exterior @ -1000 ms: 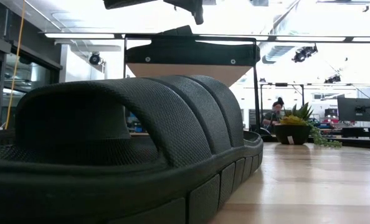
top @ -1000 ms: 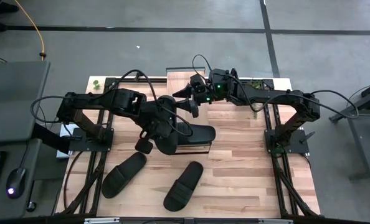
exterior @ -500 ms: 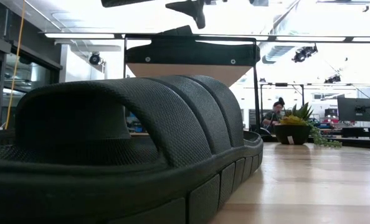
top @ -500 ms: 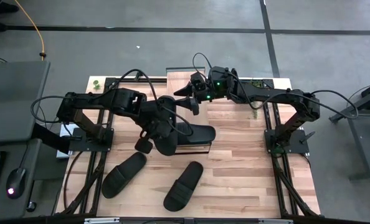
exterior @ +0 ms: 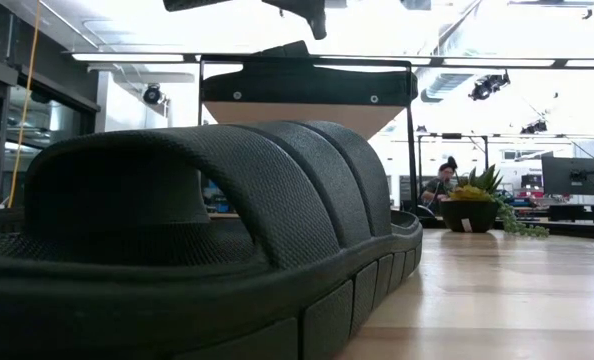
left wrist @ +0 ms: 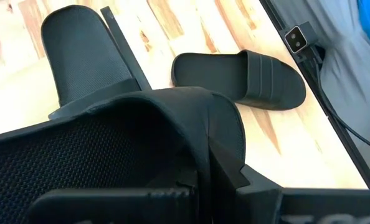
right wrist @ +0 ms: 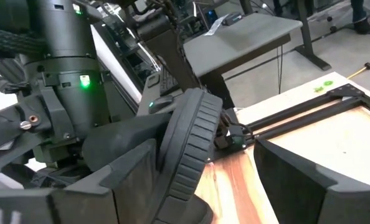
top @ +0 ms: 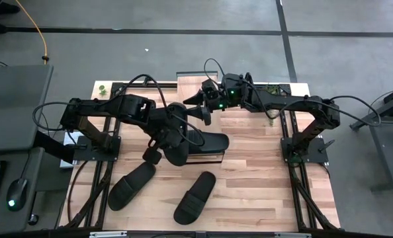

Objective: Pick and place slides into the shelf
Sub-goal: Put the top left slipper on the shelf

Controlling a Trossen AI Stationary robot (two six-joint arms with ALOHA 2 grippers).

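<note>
Seen from above, two dark robot arms reach toward the middle of a slatted wooden surface (top: 249, 172). The left claw (top: 165, 142) is pressed together on a black slide (top: 173, 151), lifted and tilted near the centre, with its sole edge turned toward the right arm. Just beside it on the right, another slide (top: 210, 141) lies flat on the shelf (top: 213, 153), a light-wood plank on a thin black frame. The right claw (top: 198, 106) hovers just beyond these at the far middle, its fingers spread wide and holding nothing. Two more slides lie on the surface nearer the camera: one at near left (top: 131, 185), one near centre (top: 195, 197), apart from each other. From the level view, a slide (exterior: 177, 260) sits so close that it blocks most of the surface; a potted plant (exterior: 474, 205) stands at the far right, with a person (exterior: 442, 180) in the room behind.
</note>
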